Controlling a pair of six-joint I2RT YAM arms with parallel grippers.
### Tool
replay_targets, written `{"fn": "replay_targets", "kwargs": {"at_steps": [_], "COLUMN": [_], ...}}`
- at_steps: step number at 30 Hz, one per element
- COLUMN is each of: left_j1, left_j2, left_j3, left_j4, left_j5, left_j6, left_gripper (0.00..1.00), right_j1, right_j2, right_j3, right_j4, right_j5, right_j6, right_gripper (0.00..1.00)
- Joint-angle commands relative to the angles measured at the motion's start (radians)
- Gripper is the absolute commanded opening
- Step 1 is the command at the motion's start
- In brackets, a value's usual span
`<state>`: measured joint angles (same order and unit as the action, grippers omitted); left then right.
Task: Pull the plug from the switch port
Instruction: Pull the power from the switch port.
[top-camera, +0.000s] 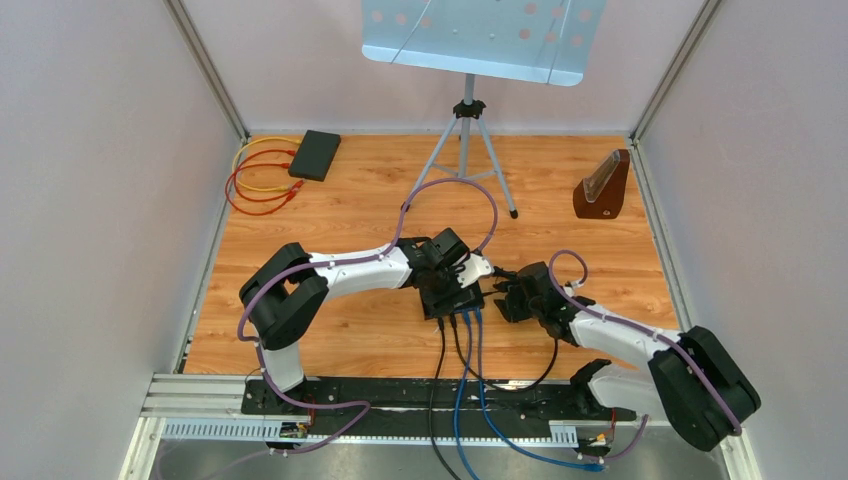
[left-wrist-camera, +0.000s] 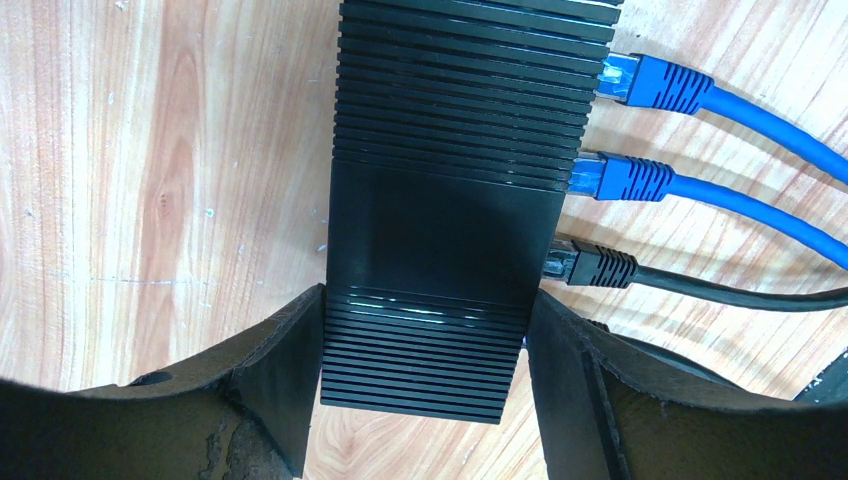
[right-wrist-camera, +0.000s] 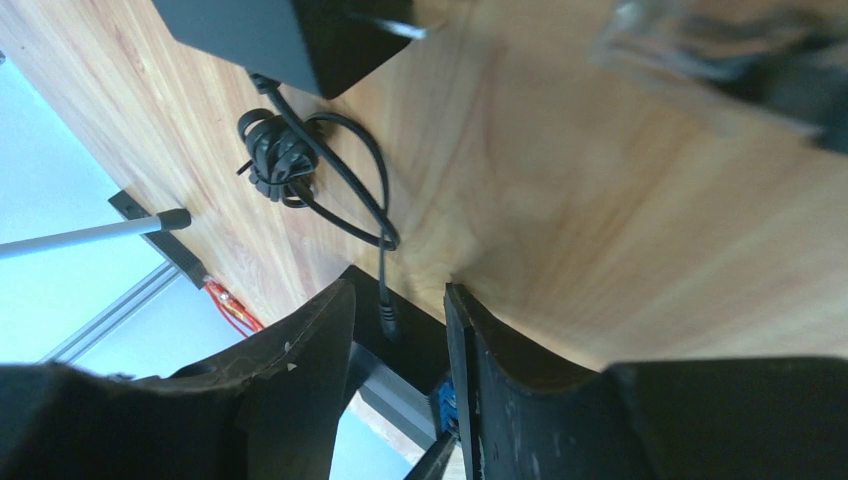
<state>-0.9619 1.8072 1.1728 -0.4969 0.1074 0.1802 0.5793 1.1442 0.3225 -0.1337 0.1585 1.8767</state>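
The black ribbed switch lies on the wooden floor in mid-table. Along one side it holds two blue plugs and two black plugs, each seated in a port. My left gripper is shut on the switch, its fingers pressing both long sides. My right gripper is open just right of the switch. Between its fingers I see the switch's end with a thin black power plug. A blue plug sits beside the right finger.
A tripod with a blue music stand stands behind. A black box with red and yellow cables is at the far left, a brown wooden block at the far right. A coiled black cable lies near the switch.
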Motion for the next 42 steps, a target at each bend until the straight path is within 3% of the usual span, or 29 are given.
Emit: {"fn": "replay_targets", "kwargs": {"at_steps": [1, 12, 24, 29, 32, 38, 41, 42], "left_j1": [-0.026, -0.028, -0.028, -0.029, -0.029, -0.029, -0.028, -0.029], "left_j2": [0.017, 0.009, -0.007, -0.005, 0.002, 0.007, 0.006, 0.006], "left_j3": [-0.024, -0.019, -0.035, -0.035, -0.032, -0.029, -0.025, -0.025], "left_j4": [0.023, 0.021, 0.035, 0.034, 0.030, 0.029, 0.029, 0.030], "left_j5": [0.067, 0.048, 0.048, 0.051, 0.050, 0.053, 0.055, 0.056], "left_j6": [-0.015, -0.011, -0.021, -0.016, -0.014, -0.015, -0.016, -0.018], "left_gripper": [0.69, 0.69, 0.69, 0.69, 0.68, 0.68, 0.67, 0.67], "right_j1": [0.008, 0.056, 0.071, 0.071, 0.073, 0.076, 0.076, 0.076], "right_j2": [0.091, 0.139, 0.130, 0.140, 0.143, 0.114, 0.106, 0.107], "right_j3": [0.027, 0.045, 0.059, 0.073, 0.078, 0.082, 0.071, 0.068], "right_j4": [0.049, 0.057, 0.050, 0.042, 0.042, 0.044, 0.047, 0.047], "right_j5": [-0.025, -0.019, 0.005, -0.006, -0.007, 0.016, 0.022, 0.018], "right_j6": [-0.013, -0.033, -0.057, -0.069, -0.091, -0.163, -0.144, -0.136], "right_gripper": [0.43, 0.39, 0.21, 0.21, 0.11, 0.05, 0.06, 0.14]}}
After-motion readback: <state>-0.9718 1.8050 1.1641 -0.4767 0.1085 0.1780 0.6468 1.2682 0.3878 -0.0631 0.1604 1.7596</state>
